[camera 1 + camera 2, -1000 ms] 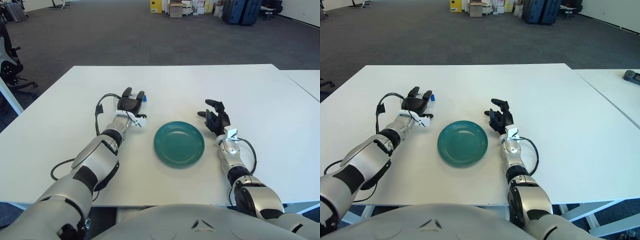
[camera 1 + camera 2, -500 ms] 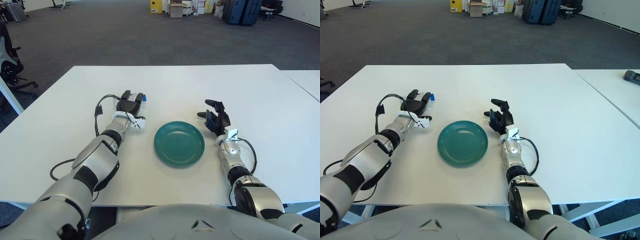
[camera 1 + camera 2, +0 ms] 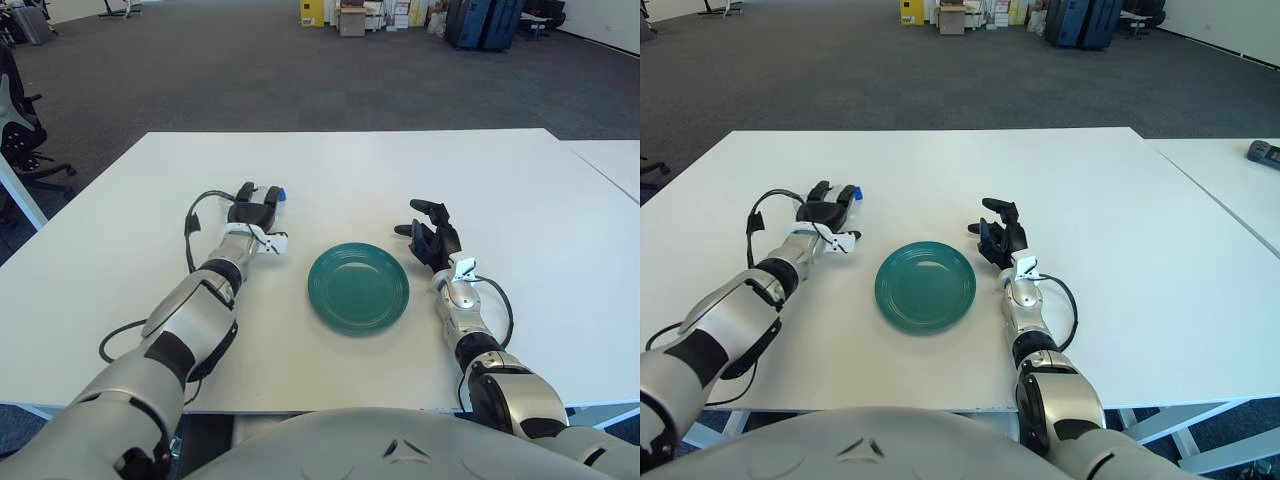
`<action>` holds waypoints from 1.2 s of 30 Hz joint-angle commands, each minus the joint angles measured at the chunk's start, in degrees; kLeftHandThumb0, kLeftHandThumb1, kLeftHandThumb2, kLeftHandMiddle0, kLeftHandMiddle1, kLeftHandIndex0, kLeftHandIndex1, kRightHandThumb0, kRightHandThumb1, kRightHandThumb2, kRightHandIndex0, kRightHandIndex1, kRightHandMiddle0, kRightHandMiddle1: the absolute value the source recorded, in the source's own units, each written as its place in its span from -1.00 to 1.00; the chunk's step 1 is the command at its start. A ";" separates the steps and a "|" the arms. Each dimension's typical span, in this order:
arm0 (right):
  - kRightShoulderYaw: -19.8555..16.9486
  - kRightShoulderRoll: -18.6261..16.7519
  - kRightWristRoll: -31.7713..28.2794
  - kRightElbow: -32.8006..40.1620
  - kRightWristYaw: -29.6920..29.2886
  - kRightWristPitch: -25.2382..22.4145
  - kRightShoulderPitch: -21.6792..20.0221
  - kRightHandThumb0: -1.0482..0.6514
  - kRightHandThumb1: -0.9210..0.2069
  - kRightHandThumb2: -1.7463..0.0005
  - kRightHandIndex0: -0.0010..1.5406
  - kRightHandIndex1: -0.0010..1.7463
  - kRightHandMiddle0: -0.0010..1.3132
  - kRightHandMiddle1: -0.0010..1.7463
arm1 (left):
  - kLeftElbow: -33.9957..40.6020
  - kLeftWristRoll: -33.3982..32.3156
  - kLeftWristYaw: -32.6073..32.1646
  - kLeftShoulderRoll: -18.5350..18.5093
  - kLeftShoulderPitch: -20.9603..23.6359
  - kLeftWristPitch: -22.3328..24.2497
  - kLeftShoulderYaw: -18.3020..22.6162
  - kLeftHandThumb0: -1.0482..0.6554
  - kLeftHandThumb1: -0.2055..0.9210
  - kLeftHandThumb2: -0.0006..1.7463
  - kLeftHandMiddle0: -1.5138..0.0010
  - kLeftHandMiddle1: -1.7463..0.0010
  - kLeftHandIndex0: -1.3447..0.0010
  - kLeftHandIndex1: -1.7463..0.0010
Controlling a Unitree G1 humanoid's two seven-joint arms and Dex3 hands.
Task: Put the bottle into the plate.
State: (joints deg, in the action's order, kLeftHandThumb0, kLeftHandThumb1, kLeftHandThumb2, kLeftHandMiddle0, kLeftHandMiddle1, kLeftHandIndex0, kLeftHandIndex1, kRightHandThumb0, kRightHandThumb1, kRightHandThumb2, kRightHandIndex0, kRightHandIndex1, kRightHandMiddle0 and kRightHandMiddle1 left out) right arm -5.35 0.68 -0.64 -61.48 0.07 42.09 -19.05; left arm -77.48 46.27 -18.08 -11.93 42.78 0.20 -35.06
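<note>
The bottle is mostly hidden under my left hand [image 3: 252, 207]; only its blue cap [image 3: 280, 194] shows past the fingertips, on the white table left of and behind the plate. The left hand's dark fingers lie spread wide over the bottle. The round teal plate [image 3: 358, 287] sits bare at the table's middle front, a hand's width to the right of the left wrist. My right hand [image 3: 432, 238] shows just beyond the plate's right edge, fingers loosely bent, holding nothing.
The white table [image 3: 400, 170] stretches far behind the plate. A second white table [image 3: 1240, 190] adjoins on the right with a dark device [image 3: 1264, 151] on it. A black office chair [image 3: 20, 120] stands at the left. Black cable [image 3: 193, 232] loops beside my left forearm.
My left hand has slid a little left and away, its fingers still spread wide; the blue cap shifted left with it. Plate and right hand are unchanged.
</note>
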 commanded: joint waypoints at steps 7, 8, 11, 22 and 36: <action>0.77 -0.44 1.47 -3.69 -0.28 0.79 9.76 -0.29 -0.80 0.05 -0.25 0.06 -0.94 0.28 | -1.53 -6.57 8.03 -0.70 -2.13 0.70 5.95 -1.00 1.00 -0.25 0.70 0.92 1.00 0.72; 0.81 -0.42 1.50 -3.61 -0.30 0.81 9.83 -0.29 -0.80 0.06 -0.25 0.06 -0.94 0.28 | -1.52 -7.49 8.98 -0.65 -2.17 0.73 6.86 -1.00 1.00 -0.26 0.69 0.92 1.00 0.72; 0.91 -0.39 1.57 -3.37 -0.38 0.80 9.96 -0.30 -0.82 0.06 -0.24 0.06 -0.94 0.28 | -1.44 -9.91 11.23 -0.52 -2.31 0.64 9.25 -1.00 1.00 -0.27 0.57 0.87 1.00 0.67; 0.93 -0.48 1.38 -2.60 -0.26 1.13 10.65 -0.28 -0.86 0.08 -0.23 0.05 -0.91 0.27 | 0.25 -14.89 16.40 0.34 -1.63 -0.15 13.87 -1.00 1.00 -0.23 0.44 -0.94 1.00 0.08; 1.16 0.03 1.50 -3.38 0.48 0.62 10.43 -0.39 -0.99 0.21 -0.25 0.04 -0.92 0.26 | 43.48 -7.13 19.76 -10.41 -17.16 2.67 9.06 -0.99 1.00 -0.25 0.62 0.31 1.00 0.31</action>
State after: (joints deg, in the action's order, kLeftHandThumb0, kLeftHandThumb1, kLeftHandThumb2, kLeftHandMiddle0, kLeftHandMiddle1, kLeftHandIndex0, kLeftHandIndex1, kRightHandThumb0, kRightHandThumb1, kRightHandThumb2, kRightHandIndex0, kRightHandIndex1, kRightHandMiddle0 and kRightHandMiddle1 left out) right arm -4.96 1.16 -0.61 -59.45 0.10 42.57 -18.32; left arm -53.98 35.41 -0.53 -16.84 35.72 0.23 -24.19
